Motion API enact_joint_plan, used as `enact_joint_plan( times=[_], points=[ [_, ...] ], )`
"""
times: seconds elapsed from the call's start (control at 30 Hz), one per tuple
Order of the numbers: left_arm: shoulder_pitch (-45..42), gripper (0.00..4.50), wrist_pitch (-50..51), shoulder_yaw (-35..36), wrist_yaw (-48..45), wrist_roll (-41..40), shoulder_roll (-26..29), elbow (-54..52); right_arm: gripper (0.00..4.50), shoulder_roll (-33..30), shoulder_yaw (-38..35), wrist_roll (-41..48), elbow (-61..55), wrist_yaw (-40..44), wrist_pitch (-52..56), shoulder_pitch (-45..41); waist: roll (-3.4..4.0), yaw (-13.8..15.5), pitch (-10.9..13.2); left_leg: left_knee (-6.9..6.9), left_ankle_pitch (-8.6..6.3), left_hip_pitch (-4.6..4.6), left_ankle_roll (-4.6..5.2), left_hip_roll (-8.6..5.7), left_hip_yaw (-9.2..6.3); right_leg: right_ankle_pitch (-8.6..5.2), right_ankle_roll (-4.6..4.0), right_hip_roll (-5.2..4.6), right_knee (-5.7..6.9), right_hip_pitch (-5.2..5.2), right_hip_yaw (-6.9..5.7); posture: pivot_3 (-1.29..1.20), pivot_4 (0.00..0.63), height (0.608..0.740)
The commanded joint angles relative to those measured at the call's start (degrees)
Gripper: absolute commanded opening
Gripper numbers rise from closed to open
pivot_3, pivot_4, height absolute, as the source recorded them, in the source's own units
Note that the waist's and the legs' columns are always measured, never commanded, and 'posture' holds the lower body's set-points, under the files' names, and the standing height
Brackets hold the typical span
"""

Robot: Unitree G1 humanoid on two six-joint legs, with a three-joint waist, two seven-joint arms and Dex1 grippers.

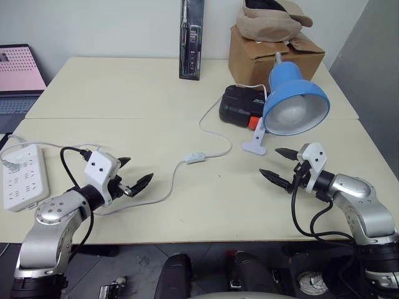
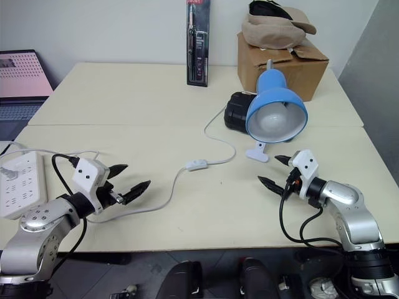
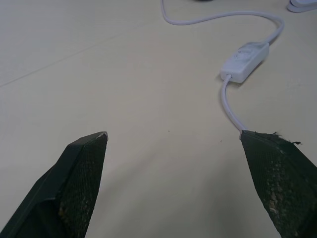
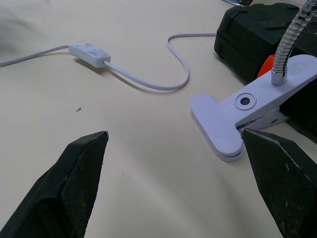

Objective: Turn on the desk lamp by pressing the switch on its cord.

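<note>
We locate the switch point(image 1: 195, 157) near the middle of the table point(image 1: 112, 93), inline on the cord point(image 1: 215, 128). Its long axis runs roughly from 8 o'clock to 2 o'clock in the head view. From the switch, the cord loops back toward the desk lamp point(image 1: 293, 103), which stands at about 2 o'clock, unlit, its white clip base point(image 1: 255, 144) resting on the table beside a black case point(image 1: 240, 104).

Our left gripper point(image 1: 134, 174) sits at about 8 o'clock from the switch, fingers spread wide and empty, just beside the cord's near run. Our right gripper point(image 1: 280, 165) sits at about 3 o'clock, also wide and empty, near the clip base.

We judge the left gripper slightly nearer; its fingers already point toward the switch.
</note>
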Motion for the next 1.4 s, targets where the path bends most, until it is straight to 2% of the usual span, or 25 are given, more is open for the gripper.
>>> enact_joint_plan(
  times=[0.03,0.27,0.53,0.63,0.8,0.97,1.17,1.4],
  points=[
    [-0.9,4.45,-1.54,0.17,-0.58,0.12,0.57,-0.32,4.5,0.34,-0.41,-0.02,-0.87,-0.55,-0.16,-0.74,0.0,0.0,0.0,0.0,0.0,0.0,0.0,0.0,0.0,0.0,0.0,0.0,0.0,0.0,0.0,0.0,0.15,0.74],
    [-1.82,4.45,-0.87,-0.15,0.37,1.66,0.66,0.12,4.5,1.23,-0.9,1.34,-1.85,-1.39,1.7,-0.64,0.0,0.0,0.0,0.0,0.0,-0.01,0.0,0.0,0.0,0.0,0.0,0.0,0.0,0.0,0.0,0.0,0.15,0.74],
    [-3.83,4.45,-5.23,-0.35,-3.04,1.19,0.99,2.51,4.5,1.75,-1.28,3.22,-4.14,-2.37,6.19,-0.77,0.0,0.06,0.0,-0.01,0.0,-0.01,0.0,0.0,0.0,0.0,0.0,0.0,0.0,0.0,-0.01,0.0,0.15,0.74],
    [-6.31,4.45,-5.99,0.61,-5.39,-0.84,1.11,4.71,4.5,1.39,-1.21,4.52,-5.57,-1.55,7.24,-0.41,0.0,0.16,0.0,0.0,0.0,-0.01,0.0,0.0,0.0,0.0,0.0,0.0,0.0,0.0,-0.02,0.0,0.15,0.74],
    [-10.47,4.45,-8.11,-1.03,-7.13,0.92,2.2,9.32,4.5,2.12,-1.19,3.69,-8.1,-4.47,8.25,-0.23,0.0,0.37,0.0,0.01,0.0,-0.01,0.0,0.0,0.0,0.0,0.0,0.01,0.02,0.0,-0.03,0.0,0.15,0.74],
    [-16.47,4.45,-9.53,-5.45,-11.89,1.81,2.89,15.01,4.5,2.48,-0.85,4.56,-11.42,-7.37,12.19,-0.71,0.0,0.87,0.0,0.01,0.0,-0.04,0.0,-0.01,0.0,0.0,0.01,0.01,0.01,-0.02,-0.05,0.0,0.15,0.74],
    [-31.07,4.45,-8.72,-18.08,-26.71,4.54,1.85,29.43,4.5,3.88,0.69,8.37,-22.22,-14.45,27.46,1.22,-0.02,1.12,0.0,0.05,0.01,-0.12,0.0,-0.02,-0.12,0.0,0.0,0.01,0.03,-0.02,-0.2,0.0,0.15,0.74],
    [-40.62,4.45,-15.8,-23.96,-30.13,10.3,-2.7,45.31,4.5,4.36,0.24,10.59,-29.55,-18.02,33.4,3.11,-0.03,0.93,0.01,0.1,0.01,-0.32,0.02,-0.02,-0.09,-0.01,0.02,0.08,-0.01,-0.18,-0.12,0.0,0.15,0.74]
  ],
)
